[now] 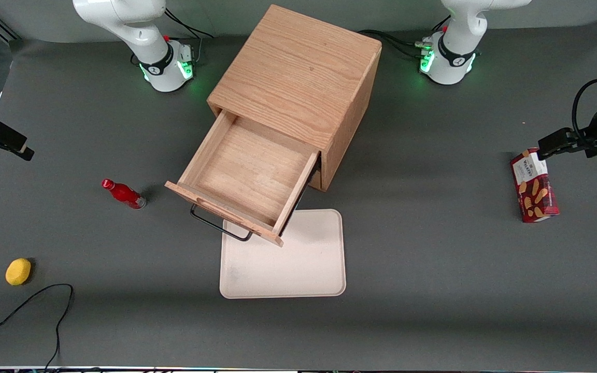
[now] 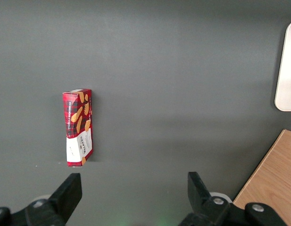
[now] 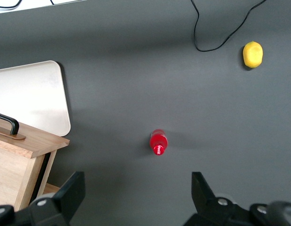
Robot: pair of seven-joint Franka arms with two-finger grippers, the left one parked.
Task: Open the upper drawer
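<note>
1. The upper drawer [image 1: 249, 178] stands pulled well out of the light oak cabinet [image 1: 298, 77], its bare wooden floor open to the front camera and nothing lying in it. Judged from this, the opening looks done or all but done.
2. Its thin black wire handle [image 1: 218, 226] faces the front camera and overhangs the nearest edge of the cream tray [image 1: 298, 269], which lies flat on the table [image 1: 433, 259] partly under the drawer front. That overlap suggests little spare room for pulling the drawer out any further.
3. The gripper [image 3: 136, 197] hangs well apart from the drawer, toward the working arm's end of the table, above bare table near the red bottle [image 3: 159, 142]. Its fingers are spread wide and pinch nothing (the handle is free of any grip).
4. The red bottle stands upright beside the drawer, clear of its side wall, so it should not foul the drawer's travel.
5. The yellow lemon-like object [image 1: 18, 271] and a loose black cable [image 1: 29, 311] lie nearer the front camera than the bottle, apart from everything else.
6. A red biscuit box [image 1: 534, 186] lies toward the parked arm's end, well away from the cabinet, leaving broad open table on either side of the drawer for an arm to move.
</note>
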